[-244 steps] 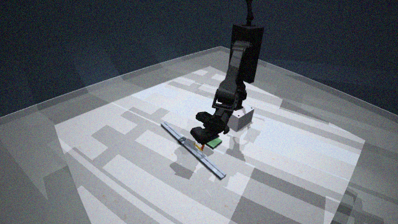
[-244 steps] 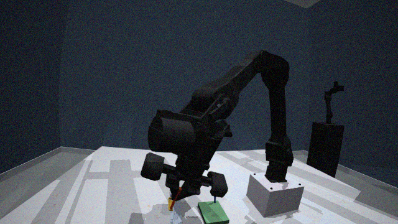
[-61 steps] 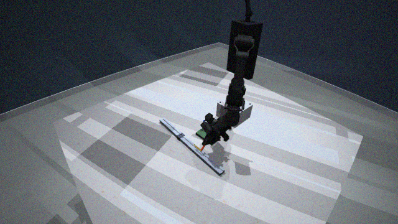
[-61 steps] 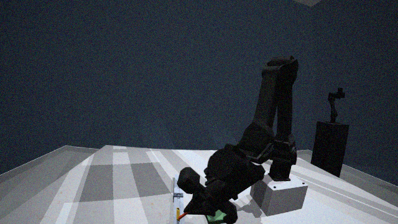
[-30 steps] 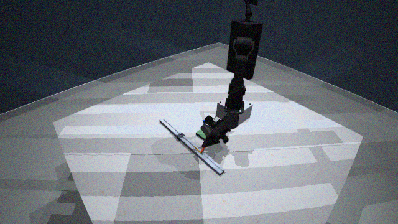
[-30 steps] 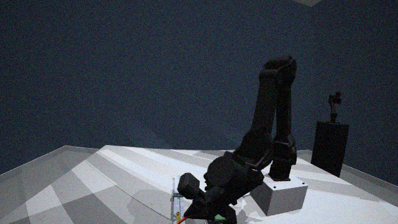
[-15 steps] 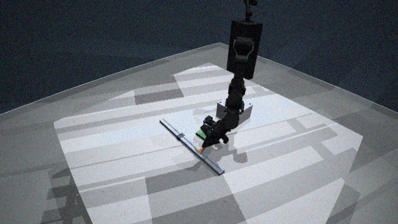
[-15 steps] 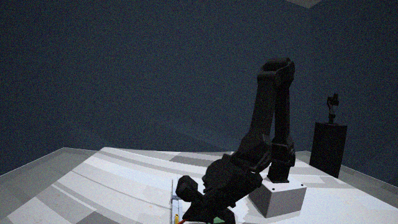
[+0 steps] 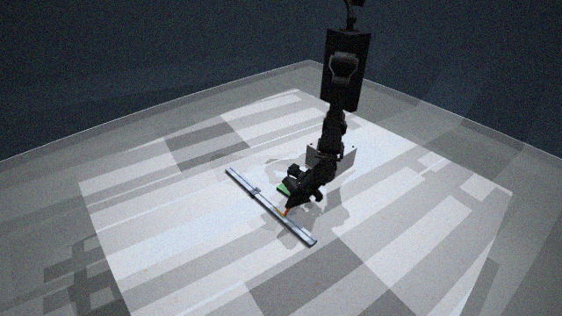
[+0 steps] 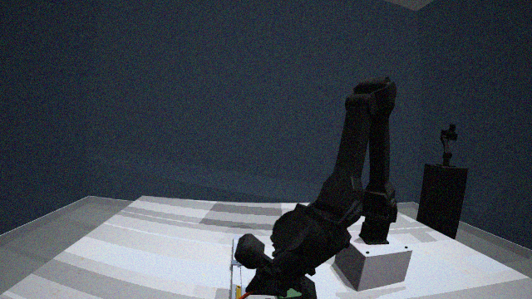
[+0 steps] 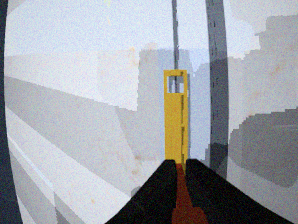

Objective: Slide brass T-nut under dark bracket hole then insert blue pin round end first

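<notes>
My gripper (image 9: 287, 207) (image 11: 180, 169) is shut on the orange handle (image 9: 286, 212) (image 11: 184, 186) of the T-nut. The flat brass nut (image 9: 278, 211) (image 10: 238, 291) (image 11: 175, 120), with a square hole near its far end, extends beyond the fingertips. It is over the aluminum rail (image 9: 300, 231) (image 11: 218, 100), lined up with the dark slot line in the wrist view. I cannot tell whether it is under the lips. The handle slants up to the fingers. The dark bracket (image 9: 255, 191) (image 10: 236, 262) sits farther along the rail. The blue pin cannot be made out.
The green tray (image 9: 284, 189) (image 10: 292, 293) is partly hidden beneath the arm, beside the rail. The arm's grey base block (image 9: 344, 164) (image 10: 384, 267) stands behind it. Striped light and shadows cross the table top (image 9: 184, 237).
</notes>
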